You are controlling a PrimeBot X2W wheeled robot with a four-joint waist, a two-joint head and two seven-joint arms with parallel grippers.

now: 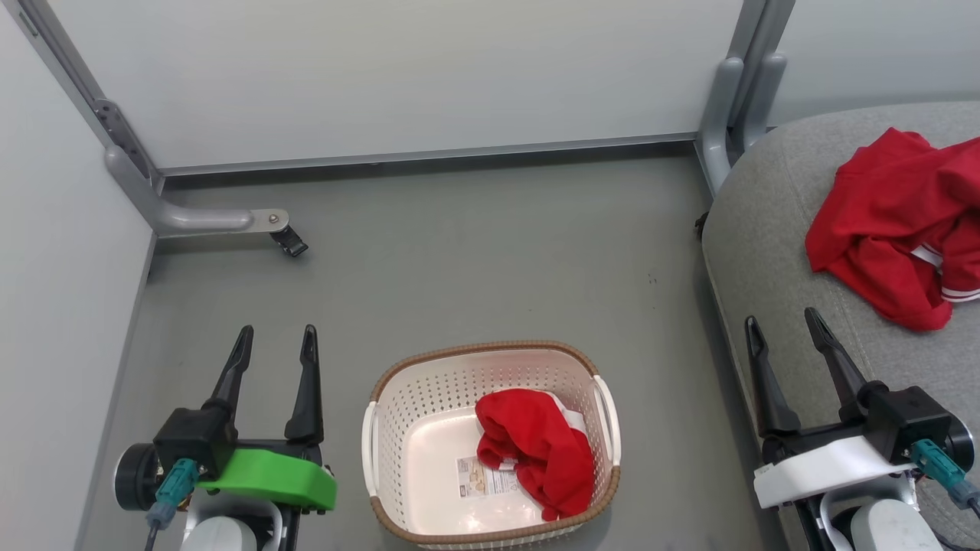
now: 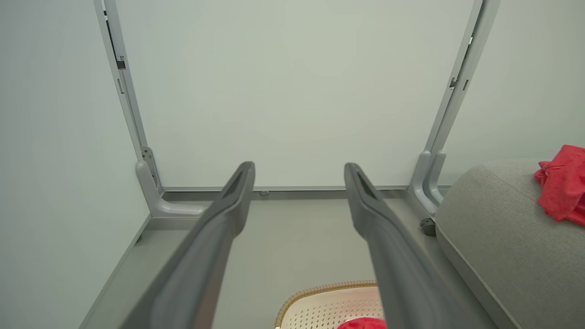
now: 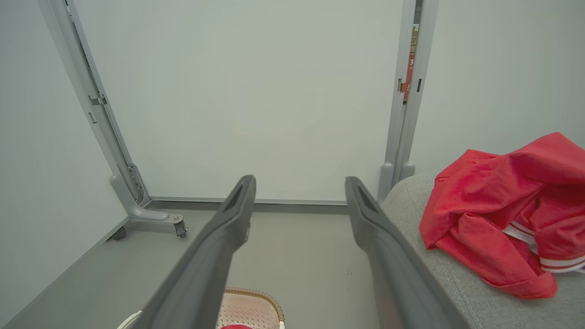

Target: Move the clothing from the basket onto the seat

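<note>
The cream basket (image 1: 398, 398) with a brown rim stands on the grey floor at bottom centre. Inside it lies a bunched red garment (image 1: 540, 451) with a little white trim, against the right wall. On the grey seat (image 1: 773, 229) at the right lies another red garment (image 1: 896, 222) with white stripes. My left gripper (image 1: 276, 340) is open to the left of the basket, above the floor. At the seat's front edge my right gripper (image 1: 781, 325) is open too. Neither holds anything. The wrist views show the seat (image 2: 502, 237) (image 3: 480, 297), the red garment (image 2: 564, 185) (image 3: 502, 210) and the basket rim (image 2: 320, 290) (image 3: 256, 294).
Pale partition panels close off the back and left. Their grey metal feet, one with a black caster (image 1: 289, 241), rest on the floor at back left, and a post (image 1: 727, 115) stands by the seat's corner. Bare floor (image 1: 475, 260) lies beyond the basket. A paper label (image 1: 486, 476) sits on the basket bottom.
</note>
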